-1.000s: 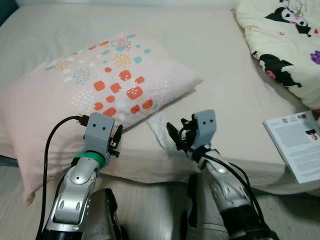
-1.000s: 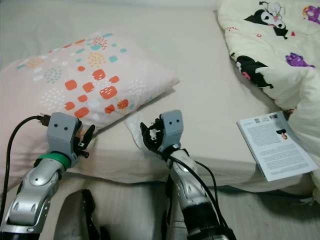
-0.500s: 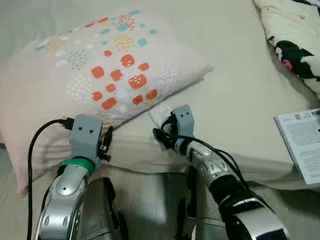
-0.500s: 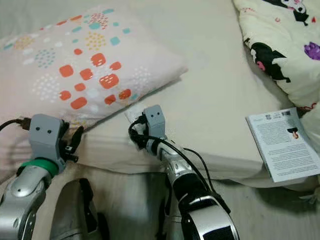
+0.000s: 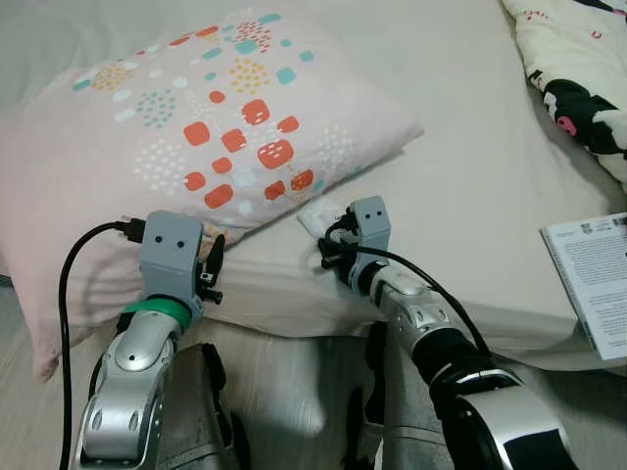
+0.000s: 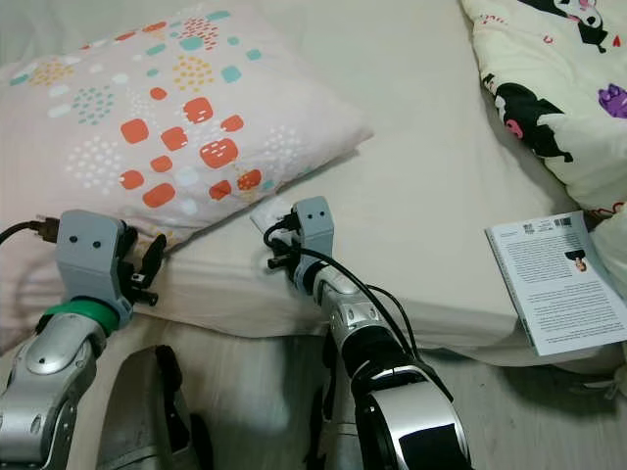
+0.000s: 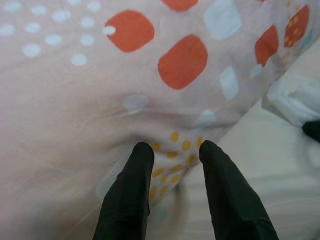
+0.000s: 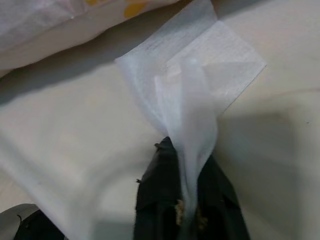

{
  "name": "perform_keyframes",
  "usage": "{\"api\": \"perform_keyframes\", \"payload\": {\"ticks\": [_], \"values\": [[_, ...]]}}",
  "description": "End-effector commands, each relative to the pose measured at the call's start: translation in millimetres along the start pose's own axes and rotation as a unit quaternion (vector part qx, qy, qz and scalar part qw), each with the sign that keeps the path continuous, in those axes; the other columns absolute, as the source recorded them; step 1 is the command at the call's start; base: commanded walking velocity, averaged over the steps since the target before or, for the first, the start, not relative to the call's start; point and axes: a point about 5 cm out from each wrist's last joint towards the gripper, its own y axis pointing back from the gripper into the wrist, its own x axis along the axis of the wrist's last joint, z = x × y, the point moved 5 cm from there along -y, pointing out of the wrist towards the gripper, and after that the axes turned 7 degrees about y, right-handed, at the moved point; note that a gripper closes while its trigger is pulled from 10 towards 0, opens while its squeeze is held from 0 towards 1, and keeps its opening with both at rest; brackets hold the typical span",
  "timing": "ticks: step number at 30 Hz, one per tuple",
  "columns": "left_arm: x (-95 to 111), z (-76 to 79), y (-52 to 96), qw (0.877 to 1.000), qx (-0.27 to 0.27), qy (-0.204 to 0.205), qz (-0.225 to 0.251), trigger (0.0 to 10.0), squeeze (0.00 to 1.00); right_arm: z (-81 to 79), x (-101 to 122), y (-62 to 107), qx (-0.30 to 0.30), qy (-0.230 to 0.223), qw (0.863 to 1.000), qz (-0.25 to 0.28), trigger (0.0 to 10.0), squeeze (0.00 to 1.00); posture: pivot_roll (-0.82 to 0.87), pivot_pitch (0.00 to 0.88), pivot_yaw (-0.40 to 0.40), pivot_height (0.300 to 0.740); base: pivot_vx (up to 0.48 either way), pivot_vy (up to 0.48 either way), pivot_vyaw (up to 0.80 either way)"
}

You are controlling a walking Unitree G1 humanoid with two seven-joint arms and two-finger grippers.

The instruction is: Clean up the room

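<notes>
A white tissue (image 8: pixel 190 95) lies on the beige bed sheet (image 5: pixel 460 186) just below the pillow's corner. My right gripper (image 8: pixel 182 187) is shut on the tissue's near edge, which rises pinched between the black fingers; in the eye view the right gripper (image 5: pixel 331 240) sits at the tissue (image 5: pixel 315 215). A pink pillow (image 5: pixel 186 147) with orange, teal and yellow spots covers the bed's left part. My left gripper (image 7: pixel 172 155) stands open, its fingertips (image 7: pixel 140 152) against the pillow's near side, holding nothing.
A white leaflet (image 5: pixel 593 284) lies at the bed's right edge. A cream blanket with black cartoon figures (image 5: pixel 578 69) is heaped at the back right. My own legs and the floor (image 5: pixel 294 392) show below the mattress edge.
My right gripper has closed on the tissue and lifted its edge slightly. The view has shifted a little; the left arm has barely moved.
</notes>
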Motion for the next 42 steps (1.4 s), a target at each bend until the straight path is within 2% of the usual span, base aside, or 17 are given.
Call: {"api": "perform_keyframes", "payload": {"ticks": [1,7,8,9,10,12,13,14,15,17,19,25,26,27,31,34,42], "values": [[-10,1.8,-1.2,1.0,0.0,0.006,-0.017,10.0,0.0,-0.9,-13,3.1,0.003,-0.004,1.0,-0.015,0.0,0.0,0.05,0.262,0.011,0.538,0.0,0.0,0.0],[-7,12.6,-11.3,1.0,-0.011,0.019,-0.005,10.0,0.0,4.5,12,8.7,0.005,0.02,0.999,0.05,0.0,0.0,0.0,0.211,-0.004,0.538,0.0,0.0,0.0],[-4,18.1,-16.2,1.0,-0.016,0.027,0.003,10.0,0.0,7.6,21,18.0,0.0,0.032,0.996,0.083,0.0,0.0,-0.04,0.15,-0.023,0.538,0.0,0.0,0.0],[-2,22.7,-19.7,0.999,-0.02,0.032,0.01,10.0,0.0,9.9,29,28.4,-0.005,0.04,0.993,0.112,0.0,0.0,-0.05,0.14,-0.026,0.538,0.0,0.0,0.0],[-2,22.7,-19.7,0.999,-0.02,0.032,0.01,10.0,0.0,9.9,29,28.4,-0.005,0.04,0.993,0.112,0.0,0.0,-0.05,0.14,-0.026,0.538,0.0,0.0,0.0],[5,28.9,-24.5,0.998,-0.027,0.043,0.025,10.0,0.0,15.6,38,53.4,-0.033,0.062,0.985,0.155,0.0,0.0,-0.07,0.107,-0.039,0.538,0.0,0.0,0.0],[5,28.9,-24.5,0.998,-0.027,0.043,0.025,10.0,0.0,15.6,38,53.4,-0.033,0.062,0.985,0.155,0.0,0.0,-0.07,0.107,-0.039,0.538,0.0,0.0,0.0],[8,29.3,-26.5,0.998,-0.028,0.048,0.03,10.0,0.0,18.5,37,64.6,-0.05,0.066,0.983,0.162,10.0,0.0,-0.08,0.078,-0.047,0.538,0.0,0.0,0.0],[10,28.6,-28.3,0.998,-0.028,0.055,0.033,10.0,0.0,22.0,34,76.5,-0.07,0.07,0.981,0.166,10.0,0.0,-0.1,0.057,-0.051,0.538,0.0,0.0,0.0],[10,28.6,-28.3,0.998,-0.028,0.055,0.033,10.0,0.0,22.0,34,76.5,-0.07,0.07,0.981,0.166,10.0,0.0,-0.1,0.057,-0.051,0.538,0.0,0.0,0.0],[14,22.0,-33.0,0.995,-0.021,0.087,0.038,10.0,0.0,33.8,28,106.5,-0.136,0.074,0.971,0.184,10.0,0.0,-0.14,0.019,-0.035,0.538,0.0,0.0,0.0],[21,16.4,-42.0,0.991,-0.01,0.125,0.05,10.0,0.0,54.8,37,130.1,-0.207,0.076,0.953,0.208,10.0,0.0,-0.17,0.0,-0.008,0.538,0.0,0.0,0.0],[21,16.4,-42.0,0.991,-0.01,0.125,0.05,10.0,0.0,54.8,37,130.1,-0.207,0.076,0.953,0.208,10.0,0.0,-0.17,0.0,-0.008,0.538,0.0,0.0,0.0],[28,14.1,-45.4,0.99,-0.007,0.125,0.069,10.0,0.0,61.4,51,128.9,-0.217,0.089,0.947,0.22,10.0,0.0,-0.17,0.0,-0.005,0.538,0.0,0.0,0.0],[37,10.9,-47.5,0.988,0.002,0.118,0.094,10.0,0.0,66.1,69,123.4,-0.223,0.121,0.939,0.233,10.0,0.0,-0.15,0.0,-0.013,0.543,0.0,0.0,0.0],[41,10.1,-48.8,0.987,0.008,0.12,0.105,10.0,0.0,66.9,77,123.5,-0.23,0.135,0.934,0.238,10.0,0.0,-0.14,0.0,-0.021,0.553,0.0,0.0,0.0],[49,16.3,-54.0,0.985,0.011,0.121,0.123,10.0,0.0,67.5,82,120.1,-0.229,0.14,0.933,0.238,10.0,0.0,-0.13,0.0,-0.033,0.587,0.0,0.0,0.0]]}}
